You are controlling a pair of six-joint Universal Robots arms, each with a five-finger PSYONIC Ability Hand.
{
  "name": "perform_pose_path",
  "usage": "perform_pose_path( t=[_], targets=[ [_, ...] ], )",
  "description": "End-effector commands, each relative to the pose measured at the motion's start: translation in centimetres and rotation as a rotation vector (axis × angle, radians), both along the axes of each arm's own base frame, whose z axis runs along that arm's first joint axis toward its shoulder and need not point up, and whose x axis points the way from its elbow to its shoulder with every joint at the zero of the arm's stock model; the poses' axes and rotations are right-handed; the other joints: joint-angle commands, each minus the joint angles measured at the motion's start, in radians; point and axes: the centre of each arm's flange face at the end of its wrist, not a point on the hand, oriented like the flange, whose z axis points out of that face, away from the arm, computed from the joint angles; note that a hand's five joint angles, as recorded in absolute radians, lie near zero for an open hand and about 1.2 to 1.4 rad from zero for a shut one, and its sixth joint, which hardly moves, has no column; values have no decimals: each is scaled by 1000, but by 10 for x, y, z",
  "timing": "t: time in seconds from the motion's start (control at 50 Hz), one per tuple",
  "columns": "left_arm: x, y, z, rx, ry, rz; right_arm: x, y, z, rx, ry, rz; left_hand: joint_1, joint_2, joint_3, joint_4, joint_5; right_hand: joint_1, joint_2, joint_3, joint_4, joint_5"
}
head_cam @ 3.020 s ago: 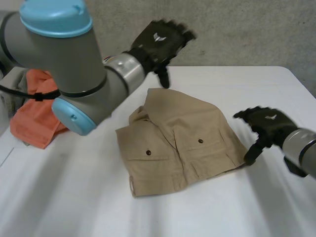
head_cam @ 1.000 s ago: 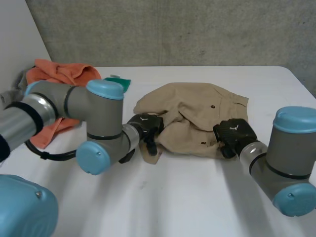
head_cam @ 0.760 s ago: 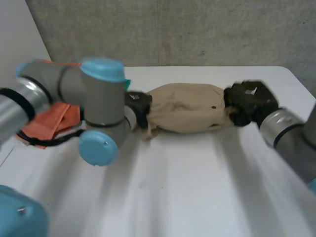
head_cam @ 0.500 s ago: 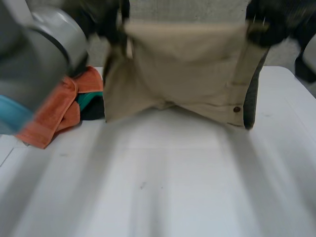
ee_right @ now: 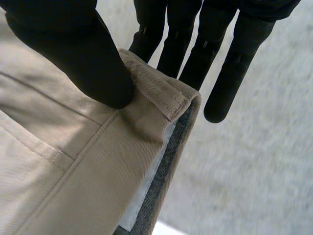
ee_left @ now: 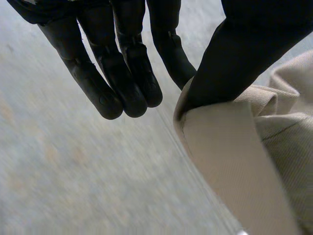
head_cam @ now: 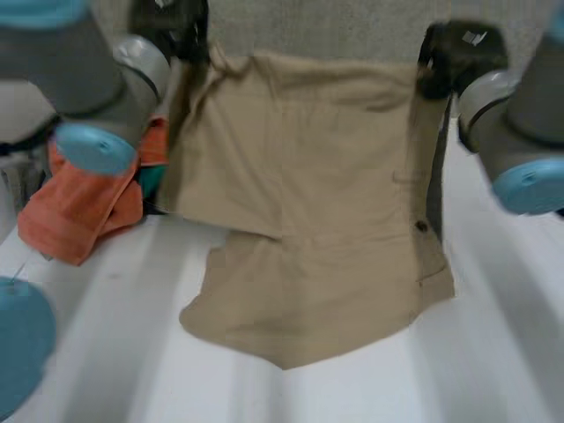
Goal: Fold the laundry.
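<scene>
While left hand (head_cam: 172, 22) and right hand (head_cam: 458, 53) pinch top corners of the tan shorts (head_cam: 308, 176), hem drapes on white counter (head_cam: 493, 352), near orange cloth (head_cam: 75, 211).

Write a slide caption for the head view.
The left hand and the right hand hold the tan garment up by its top corners, its lower end resting on the white table.
</scene>
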Motion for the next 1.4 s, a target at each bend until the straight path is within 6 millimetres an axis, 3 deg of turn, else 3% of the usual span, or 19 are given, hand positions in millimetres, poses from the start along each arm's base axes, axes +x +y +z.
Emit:
perform_pose_path(
  t=[0.02, 0.08, 0.14, 0.18, 0.2, 0.22, 0.32, 0.4, 0.5, 0.56, 0.62, 0.64, 0.78, 0.84, 0.94, 1.04, 1.18, 1.28, 1.4],
  targets=[
    [-18, -38, -87, 20, -67, 18, 19, -36, -75, -36, 78, -84, 239, 201, 214, 201, 224, 275, 224, 209, 202, 210],
    [-20, -50, -97, -43, -36, 64, 21, -51, -89, -116, 61, -123, 239, 201, 214, 201, 224, 275, 224, 209, 202, 210],
    [-20, -54, -92, -87, 4, 84, 29, -67, -95, -245, 36, -134, 239, 201, 214, 201, 224, 184, 134, 119, 111, 120],
    [-19, -56, -86, -116, 35, 89, 32, -74, -100, -282, 70, -131, -137, -176, -162, -175, -152, -401, -452, -467, -474, -465],
    [-20, -55, -82, -125, 41, 83, 34, -75, -100, -286, 80, -126, -476, -515, -501, -515, -492, -674, -725, -740, -747, -738],
    [-21, -52, -76, -136, 47, 75, 39, -76, -101, -282, 111, -106, -983, -1021, -1008, -1021, -998, -947, -998, -1013, -1020, -1011],
    [-20, -41, -54, -135, 46, 70, 33, -71, -95, -141, 174, -58, -983, -1021, -1008, -1021, -998, -947, -998, -1013, -1020, -1011],
    [-11, -24, -39, -67, 21, 93, 16, -50, -78, 51, 225, 2, -983, -1021, -1008, -1021, -998, -947, -998, -1013, -1020, -1011],
    [2, 17, -48, 130, -63, 82, -2, -4, -75, 293, 375, 199, -983, -1021, -1008, -1021, -998, -947, -998, -1013, -1020, -1011],
    [7, 54, -64, 273, -153, 24, -17, 28, -79, 408, 484, 307, -983, -1021, -1008, -1021, -998, -947, -998, -1013, -1020, -1011],
    [16, 95, -83, 432, -242, -37, -34, 56, -85, 463, 573, 393, -956, -995, -981, -994, -971, -806, -857, -872, -879, -871],
    [21, 116, -96, 518, -288, -74, -41, 67, -90, 471, 613, 430, -851, -889, -876, -889, -866, -675, -726, -741, -748, -740],
    [40, 197, -151, 817, -426, -254, -72, 98, -120, 504, 681, 516, -360, -399, -385, -398, -375, -331, -382, -397, -404, -395],
    [44, 214, -168, 869, -447, -294, -80, 106, -135, 515, 667, 538, -351, -389, -376, -389, -366, -283, -334, -349, -357, -348],
    [44, 215, -180, 862, -443, -288, -88, 106, -153, 480, 643, 550, -465, -503, -490, -503, -480, -266, -316, -332, -339, -330],
    [40, 201, -187, 816, -423, -249, -89, 98, -171, 402, 622, 544, -697, -735, -722, -735, -712, -398, -448, -463, -471, -462],
    [29, 174, -193, 729, -418, -174, -81, 85, -190, 308, 584, 510, -794, -833, -819, -832, -809, -562, -613, -628, -635, -627],
    [18, 156, -196, 684, -442, -145, -72, 75, -195, 233, 565, 489, -803, -841, -828, -841, -818, -515, -566, -581, -589, -580],
    [3, 136, -199, 613, -490, -106, -61, 59, -202, 165, 585, 405, -727, -765, -752, -765, -742, -290, -340, -355, -363, -354]
  ],
)
